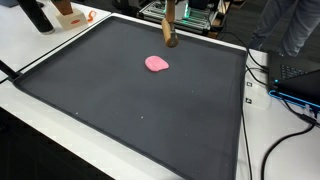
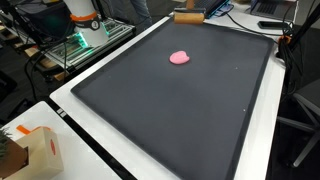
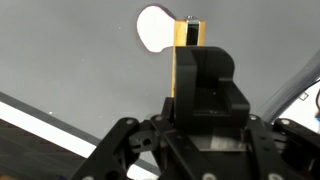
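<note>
Gripper (image 1: 169, 27) looks clamped on a brown wooden roller (image 1: 171, 40), jaws closed on its sides. Roller hangs over the far part of the black rubber mat (image 1: 120, 110) on the white desk (image 1: 20, 125), not set down. Flat pink soft blob (image 1: 156, 64) lies on the mat just nearer than the roller, apart from it and untouched

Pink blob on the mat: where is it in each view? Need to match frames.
Exterior view: pink blob upper centre, just below the wooden roller.
Exterior view: blob upper centre, near the mat's far edge.
Wrist view: blob top centre, washed out pale, partly behind the roller.
Shared landmark: the black mat.
</note>
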